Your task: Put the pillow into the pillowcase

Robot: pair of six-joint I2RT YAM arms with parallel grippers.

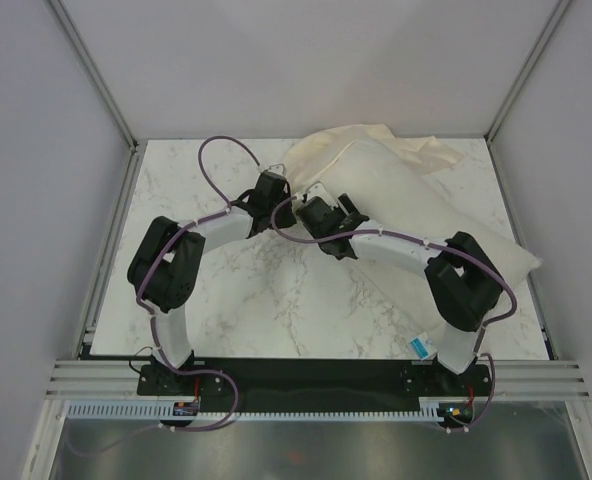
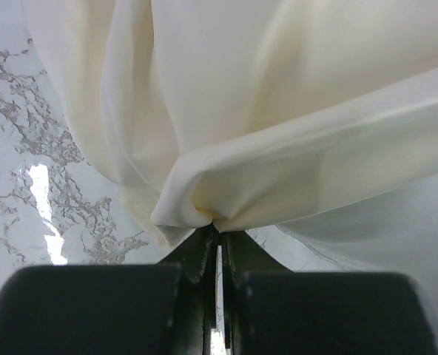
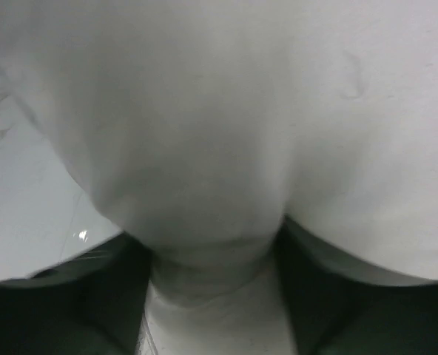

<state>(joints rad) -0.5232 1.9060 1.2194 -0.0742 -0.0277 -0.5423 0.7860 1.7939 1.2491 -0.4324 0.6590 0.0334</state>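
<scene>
The plump off-white pillow (image 1: 446, 215) lies slantwise on the right half of the table. The thin cream pillowcase (image 1: 376, 140) is bunched over and behind its far end. My left gripper (image 1: 281, 178) is at the case's left edge; in the left wrist view it (image 2: 217, 231) is shut on a fold of the pillowcase (image 2: 278, 111), which hangs lifted above the marble. My right gripper (image 1: 348, 207) is at the pillow's near-left end. In the right wrist view the jaws stand wide apart (image 3: 208, 251), with a bulge of the pillow (image 3: 204, 111) resting between the dark fingers (image 3: 108, 281).
The marble table top (image 1: 256, 290) is closed in by white walls at the back and both sides, with metal posts at the far corners. Both arm bases sit on a black rail (image 1: 316, 375) at the near edge. The pillow's right end reaches the table's right edge.
</scene>
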